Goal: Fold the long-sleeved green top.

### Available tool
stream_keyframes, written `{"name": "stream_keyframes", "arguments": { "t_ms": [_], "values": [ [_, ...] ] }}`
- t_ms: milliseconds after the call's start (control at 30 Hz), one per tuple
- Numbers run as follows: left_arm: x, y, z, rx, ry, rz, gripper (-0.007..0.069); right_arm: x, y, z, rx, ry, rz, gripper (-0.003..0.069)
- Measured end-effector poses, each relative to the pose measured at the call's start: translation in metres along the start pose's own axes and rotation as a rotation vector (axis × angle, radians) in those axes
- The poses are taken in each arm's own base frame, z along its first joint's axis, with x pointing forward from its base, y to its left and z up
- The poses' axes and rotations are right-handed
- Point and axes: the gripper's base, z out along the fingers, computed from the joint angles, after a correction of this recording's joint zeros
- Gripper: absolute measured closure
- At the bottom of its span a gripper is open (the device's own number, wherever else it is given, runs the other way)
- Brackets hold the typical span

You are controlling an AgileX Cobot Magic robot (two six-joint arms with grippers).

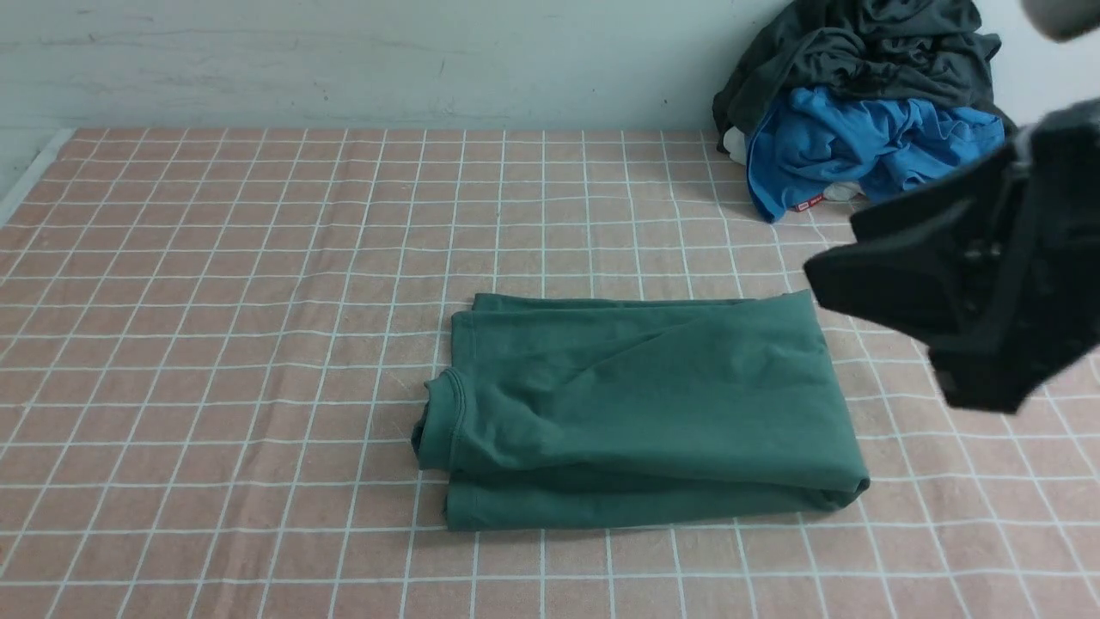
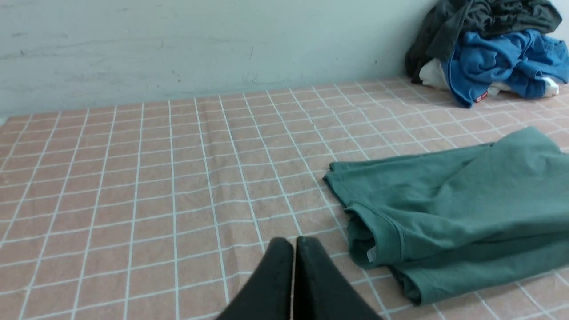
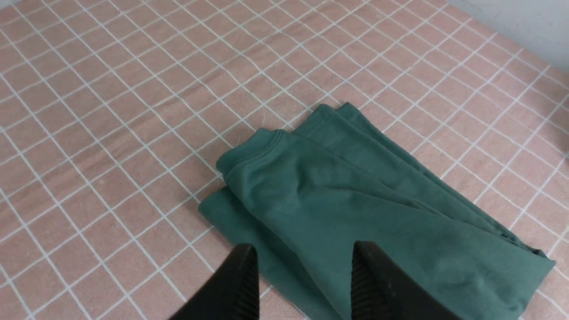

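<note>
Front view: green long-sleeved top point(image 1: 640, 408) lies folded mid-tabletop point(image 1: 215, 344).
Left claw point(image 2: 293, 284) is pressed together, empty, out of the front view. Right claw point(image 3: 302, 284) hangs above the top with jaws apart, holding nothing. Blue garment point(image 1: 859, 142) and charcoal garment point(image 1: 859, 43) are heaped far right, against the wall.
</note>
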Motion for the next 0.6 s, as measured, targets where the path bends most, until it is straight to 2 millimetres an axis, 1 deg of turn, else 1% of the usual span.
{"name": "stream_keyframes", "arguments": {
  "t_ms": [133, 167, 200, 233, 267, 300, 333, 400, 467, 600],
  "values": [
    [0.0, 0.0, -0.001, 0.001, -0.011, -0.003, 0.0628, 0.017, 0.006, -0.034, 0.016, -0.125, -0.002, 0.0536],
    [0.0, 0.0, -0.001, 0.001, -0.011, -0.003, 0.0628, 0.021, 0.007, -0.04, 0.02, -0.149, -0.003, 0.0554],
    [-0.001, 0.0, -0.001, 0.001, -0.013, -0.003, 0.0628, 0.026, 0.008, -0.049, 0.028, -0.194, -0.005, 0.0595],
    [-0.001, 0.0, -0.001, 0.001, -0.013, -0.003, 0.0628, 0.027, 0.008, -0.05, 0.028, -0.197, -0.005, 0.0595],
    [-0.001, 0.0, -0.001, 0.002, -0.015, -0.003, 0.0628, 0.034, 0.01, -0.059, 0.035, -0.239, -0.007, 0.0634],
    [-0.001, 0.0, -0.001, 0.002, -0.017, -0.003, 0.0628, 0.041, 0.011, -0.067, 0.041, -0.276, -0.008, 0.0655],
    [-0.001, 0.0, -0.001, 0.002, -0.018, -0.003, 0.0628, 0.042, 0.011, -0.069, 0.043, -0.286, -0.009, 0.0657],
    [-0.001, 0.0, -0.001, 0.003, -0.022, -0.003, 0.0628, 0.053, 0.013, -0.075, 0.049, -0.318, -0.009, 0.0669],
    [-0.001, 0.0, -0.001, 0.003, -0.022, -0.003, 0.0628, 0.058, 0.014, -0.078, 0.053, -0.338, -0.01, 0.0671],
    [-0.001, 0.0, -0.001, 0.003, -0.022, -0.004, 0.0628, 0.06, 0.015, -0.083, 0.05, -0.362, -0.005, 0.0673]
  ]
}}
